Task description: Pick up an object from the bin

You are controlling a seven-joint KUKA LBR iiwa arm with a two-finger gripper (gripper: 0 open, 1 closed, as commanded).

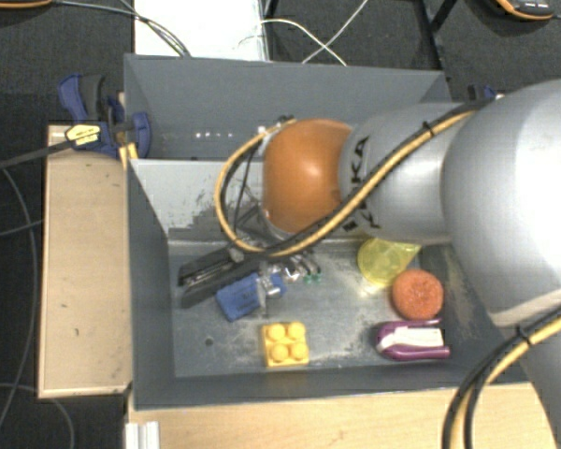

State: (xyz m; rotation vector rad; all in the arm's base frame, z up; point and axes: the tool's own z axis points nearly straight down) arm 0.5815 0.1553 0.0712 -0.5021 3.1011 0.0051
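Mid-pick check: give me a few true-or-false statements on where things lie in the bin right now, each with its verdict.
1. The yellow studded plastic block lies near the front wall of the bin. True.
2. The orange round spongy ball lies left of the blue blocky piece. False: it lies well to the right, just above the purple and white object.
3. The end effector hangs over the purple and white object. False: it is down beside the blue blocky piece, left of centre.
4. A black elongated tool lies at the bin's left, close to the blue blocky piece. True.
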